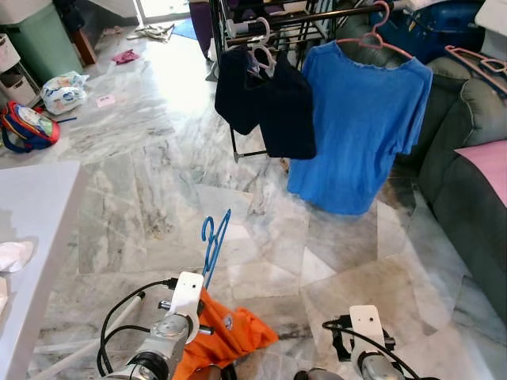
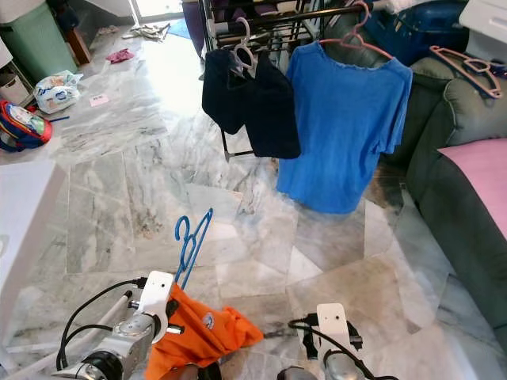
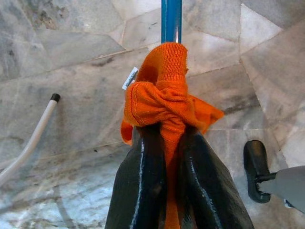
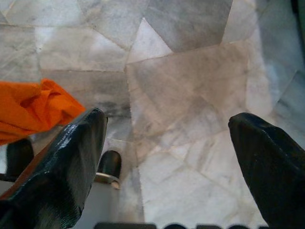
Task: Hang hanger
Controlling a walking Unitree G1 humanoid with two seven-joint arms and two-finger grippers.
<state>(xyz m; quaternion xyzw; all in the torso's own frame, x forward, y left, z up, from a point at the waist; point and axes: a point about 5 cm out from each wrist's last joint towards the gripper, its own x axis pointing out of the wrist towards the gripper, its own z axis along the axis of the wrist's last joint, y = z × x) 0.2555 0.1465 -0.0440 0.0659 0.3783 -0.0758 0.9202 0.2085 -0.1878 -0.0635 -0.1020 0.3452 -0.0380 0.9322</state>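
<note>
Your left gripper (image 3: 167,157) is closed, its two black fingers (image 3: 140,186) pinching a bunched orange garment (image 3: 164,102) together with the blue hanger (image 1: 214,244) that the garment hangs on. In the left wrist view the blue shaft rises straight out of the orange fabric, just beyond the fingertips. In the head views the hanger's hook points up and away from you, above the left arm, with the garment draped below it over the marble floor (image 1: 135,198).

Your right gripper (image 4: 167,157) is spread wide and holds nothing (marble tiles show between its fingers). It sits low on your right, near the garment's edge but apart from it.

Ahead of you stands a clothes rack (image 1: 273,20). A blue T-shirt (image 1: 360,127) hangs from it on a pink hanger (image 1: 376,36), and a dark garment (image 1: 269,103) hangs beside it on a white hanger (image 1: 261,47). A dark sofa (image 1: 467,182) borders your right, with a second pink hanger (image 1: 479,63) lying on it. A pale worktop (image 1: 32,229) lies to your left, and a colourful backpack (image 1: 28,127) rests on the floor beyond it.
</note>
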